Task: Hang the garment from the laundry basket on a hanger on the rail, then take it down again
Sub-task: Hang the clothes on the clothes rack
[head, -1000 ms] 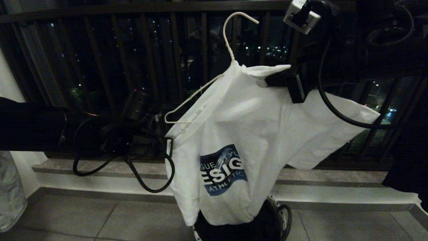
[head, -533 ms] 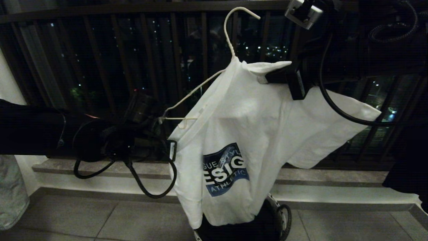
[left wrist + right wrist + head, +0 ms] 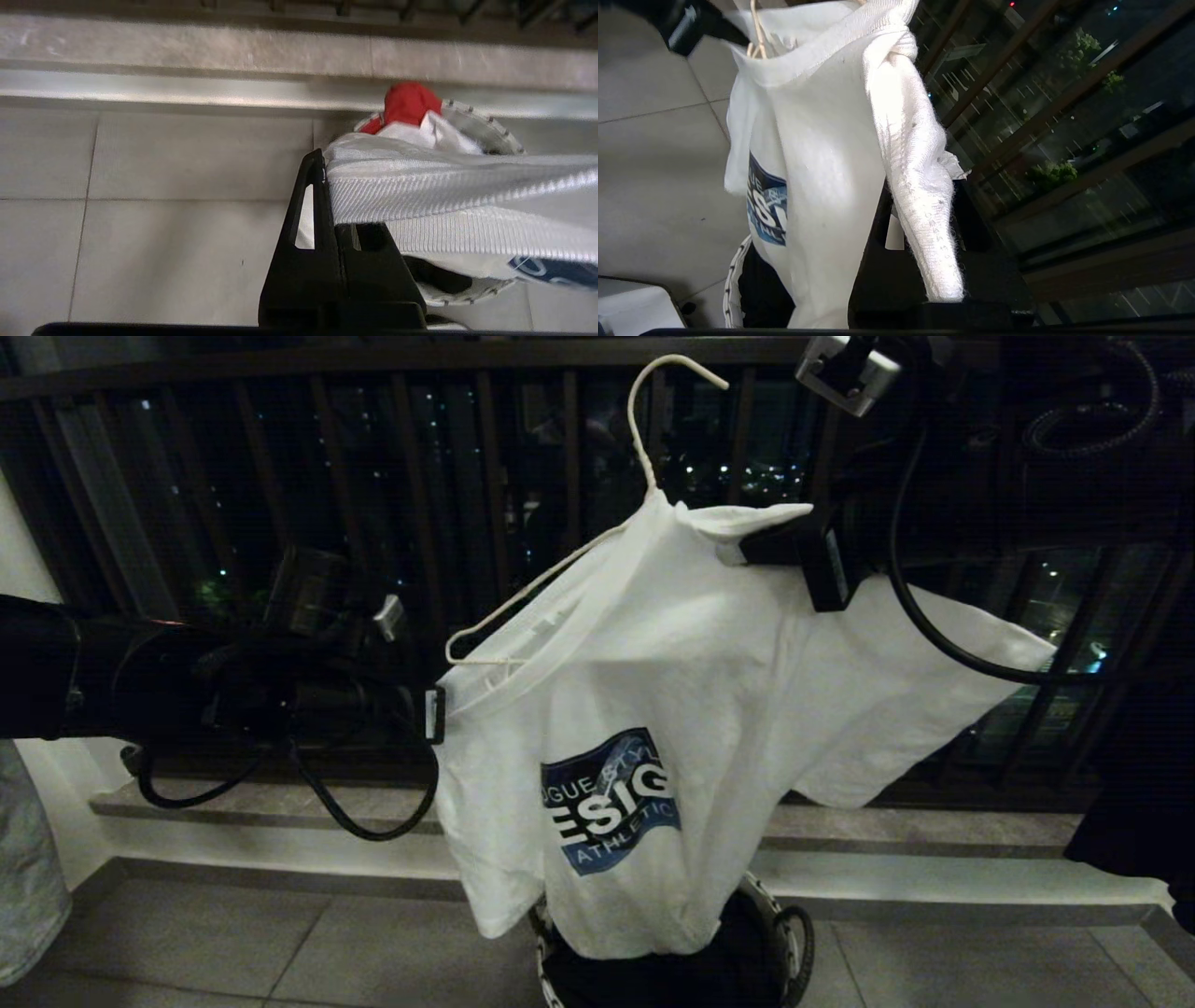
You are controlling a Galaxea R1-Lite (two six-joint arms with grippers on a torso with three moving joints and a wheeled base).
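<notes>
Centrally, garment (image 3: 653,709) draped half on hanger (image 3: 560,569), hem over laundry basket (image 3: 784,933) at lower centre; left hand (image 3: 437,714) clamped on its collar edge at mid-left, right hand (image 3: 756,551) clamped on its shoulder at upper right.

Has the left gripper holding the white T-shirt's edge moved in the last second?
Yes. The left gripper, shut on the white T-shirt, has shifted left and slightly up against the dark balcony railing, pulling the shirt's edge outward.

White blue-printed garment (image 3: 653,709) askew on tilted white wire hanger (image 3: 644,439), hem above the dark laundry basket (image 3: 775,943).
</notes>
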